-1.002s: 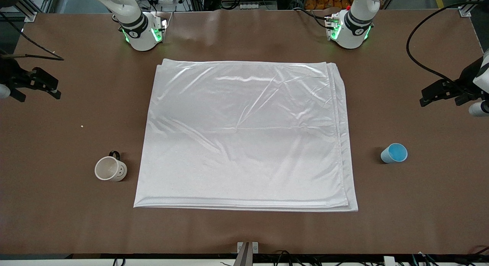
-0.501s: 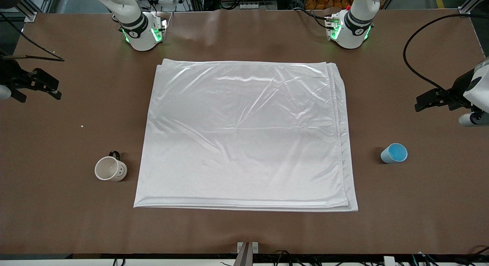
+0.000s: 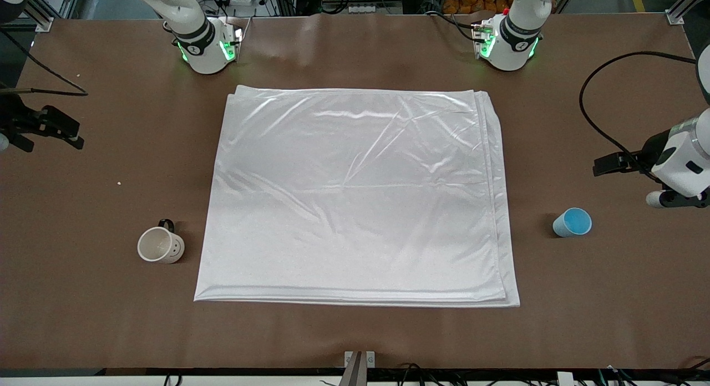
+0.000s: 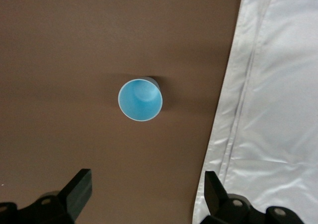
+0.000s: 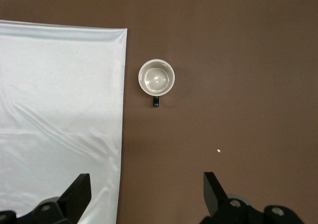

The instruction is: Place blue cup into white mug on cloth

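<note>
The blue cup (image 3: 572,222) stands upright on the bare brown table, off the cloth at the left arm's end. It also shows in the left wrist view (image 4: 140,100). The white mug (image 3: 161,245) with its black handle stands upright off the cloth at the right arm's end, and shows in the right wrist view (image 5: 156,80). The cloth (image 3: 355,192) lies flat mid-table. My left gripper (image 3: 607,165) hangs open and empty over bare table beside the blue cup (image 4: 146,191). My right gripper (image 3: 52,136) hangs open and empty over bare table, apart from the mug (image 5: 146,189).
The two arm bases (image 3: 205,42) (image 3: 507,42) stand at the table's edge farthest from the front camera. A black cable (image 3: 596,125) loops over the table by the left arm. A small white crumb (image 3: 118,182) lies near the mug.
My left gripper has moved over the table toward the blue cup. My right gripper has shifted slightly toward the table's end. The cup, mug and cloth have not moved.
</note>
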Tool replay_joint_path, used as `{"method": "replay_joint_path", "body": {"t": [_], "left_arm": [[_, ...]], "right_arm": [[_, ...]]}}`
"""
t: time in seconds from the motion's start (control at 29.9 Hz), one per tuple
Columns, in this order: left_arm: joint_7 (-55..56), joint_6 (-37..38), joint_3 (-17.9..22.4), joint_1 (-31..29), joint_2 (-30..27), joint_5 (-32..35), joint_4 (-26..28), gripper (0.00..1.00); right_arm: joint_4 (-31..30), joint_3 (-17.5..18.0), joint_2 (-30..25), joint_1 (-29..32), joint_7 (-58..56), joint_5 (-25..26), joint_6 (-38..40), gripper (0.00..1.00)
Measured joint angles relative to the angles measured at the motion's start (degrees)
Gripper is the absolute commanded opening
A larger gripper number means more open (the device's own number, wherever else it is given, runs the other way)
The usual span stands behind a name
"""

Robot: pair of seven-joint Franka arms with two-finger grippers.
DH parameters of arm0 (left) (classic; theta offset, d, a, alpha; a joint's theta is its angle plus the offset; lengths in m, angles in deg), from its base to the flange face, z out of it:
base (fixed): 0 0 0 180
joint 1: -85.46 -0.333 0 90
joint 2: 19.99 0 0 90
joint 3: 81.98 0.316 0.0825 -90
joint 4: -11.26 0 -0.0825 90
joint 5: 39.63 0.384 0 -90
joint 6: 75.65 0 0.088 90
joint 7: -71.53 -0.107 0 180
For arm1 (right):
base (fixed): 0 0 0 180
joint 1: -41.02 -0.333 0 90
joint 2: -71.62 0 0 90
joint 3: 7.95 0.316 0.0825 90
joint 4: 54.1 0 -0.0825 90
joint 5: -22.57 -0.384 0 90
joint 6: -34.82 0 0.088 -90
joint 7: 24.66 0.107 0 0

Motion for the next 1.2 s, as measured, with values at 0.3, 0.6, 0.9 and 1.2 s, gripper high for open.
{"method": "replay_joint_path", "body": {"t": [0.3, 0.6, 0.9, 1.2], "left_arm": [[-0.01, -4.98, 0.05, -0.46, 6.47, 5.26, 0.09, 1.00], [-0.01, -8.40, 0.08, -1.71, 12.00, 8.76, 0.10, 1.00], [-0.01, -10.11, 0.18, -1.97, 15.10, 9.43, 0.09, 1.00], [-0.01, -11.11, 0.51, -2.61, 17.02, 9.50, 0.08, 1.00]], "right_arm": [[-1.22, 0.00, 1.89, 0.16, 0.00, 0.00, -2.75, 1.00], [-9.39, 0.00, 3.57, 0.25, 0.00, 0.00, -13.80, 1.00], [-11.16, -0.02, 8.20, 1.36, 0.01, 0.00, -19.82, 1.00], [-11.68, 0.10, 14.88, 1.44, 0.01, 0.00, -27.10, 1.00]]}}
